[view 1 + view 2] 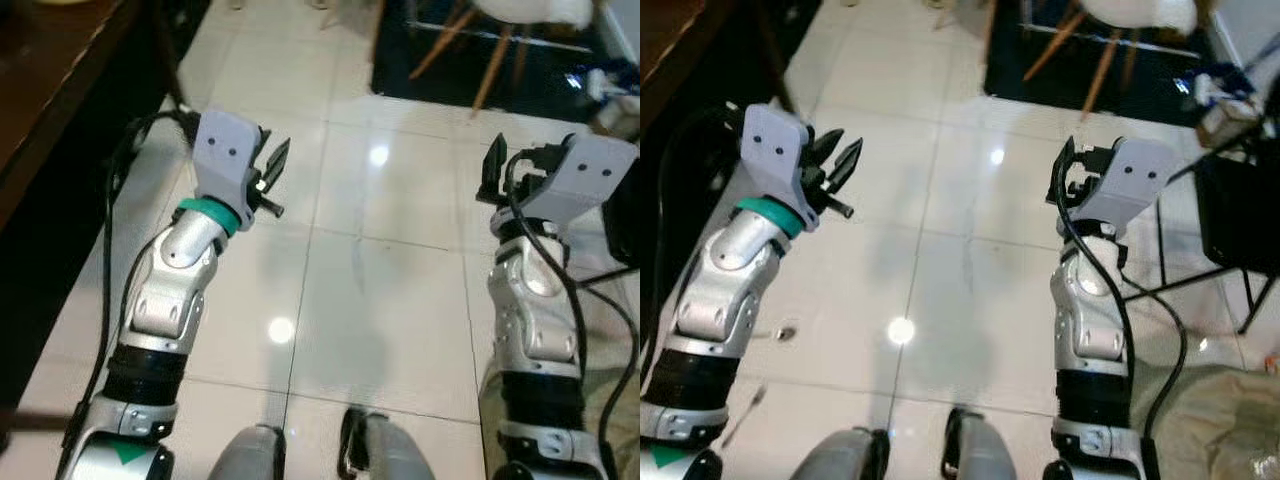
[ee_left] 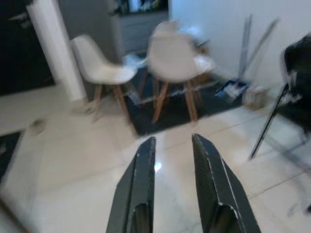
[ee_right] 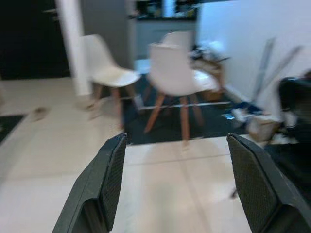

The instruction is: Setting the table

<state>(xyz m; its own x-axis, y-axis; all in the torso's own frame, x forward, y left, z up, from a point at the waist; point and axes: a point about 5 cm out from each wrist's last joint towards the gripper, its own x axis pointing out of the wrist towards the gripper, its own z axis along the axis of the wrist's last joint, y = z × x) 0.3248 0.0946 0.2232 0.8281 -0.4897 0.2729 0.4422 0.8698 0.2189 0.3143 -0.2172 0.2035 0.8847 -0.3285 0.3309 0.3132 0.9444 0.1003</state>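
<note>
A dark wooden table point(image 1: 45, 70) runs along my left side, and I see the rim of a plate on it. My left gripper point(image 1: 272, 152) is raised over the pale tiled floor point(image 1: 380, 270), just right of the table. In the left wrist view its fingers point(image 2: 142, 184) stand a narrow gap apart with nothing between them. My right gripper point(image 3: 176, 141) is also raised over the floor on my right. It is wide open and empty, and its fingers point(image 1: 493, 162) point ahead.
White chairs point(image 2: 177, 56) with wooden legs stand on a dark rug point(image 1: 450, 70) ahead. A white pillar point(image 2: 53, 48) rises beyond them. A black metal frame point(image 1: 1230, 220) and clutter sit at the right. A beige cloth point(image 1: 1210, 420) lies near my right foot.
</note>
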